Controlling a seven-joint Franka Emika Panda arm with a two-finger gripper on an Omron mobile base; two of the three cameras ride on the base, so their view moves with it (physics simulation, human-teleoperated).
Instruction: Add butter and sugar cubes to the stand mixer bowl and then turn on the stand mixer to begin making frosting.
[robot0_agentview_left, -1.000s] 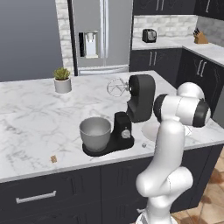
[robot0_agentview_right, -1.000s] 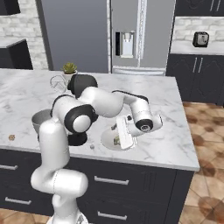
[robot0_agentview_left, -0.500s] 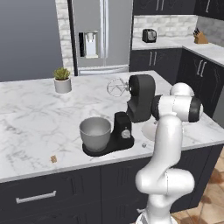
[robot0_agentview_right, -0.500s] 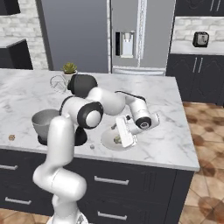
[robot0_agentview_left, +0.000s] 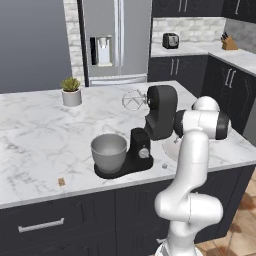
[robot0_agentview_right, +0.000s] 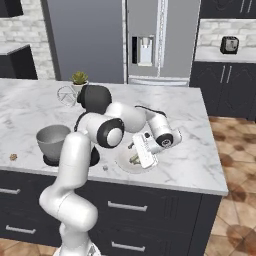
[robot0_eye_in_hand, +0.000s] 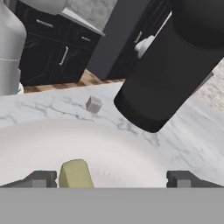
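The butter (robot0_eye_in_hand: 75, 174), a pale yellow lump, lies on a white plate (robot0_eye_in_hand: 113, 148) and sits between my open gripper's (robot0_eye_in_hand: 112, 179) fingertips, close to the left one. From the right base view, the gripper (robot0_agentview_right: 137, 155) hangs low over the butter (robot0_agentview_right: 134, 159) on the plate (robot0_agentview_right: 122, 164). The black stand mixer (robot0_agentview_left: 156, 114) stands with its head tilted up, and the grey stand mixer bowl (robot0_agentview_left: 109, 151) rests on its base. A tan sugar cube (robot0_agentview_left: 61, 182) lies on the counter left of the bowl, near the front edge.
A small grey cube (robot0_eye_in_hand: 93, 104) lies on the marble between the plate and the mixer base. A potted plant (robot0_agentview_left: 71, 91) stands at the counter's far side. The counter's front edge (robot0_agentview_left: 75, 192) runs just past the sugar cube.
The arm's elbow has swung a little sideways over the counter. The gripper has stayed above the plate with its jaws wide.
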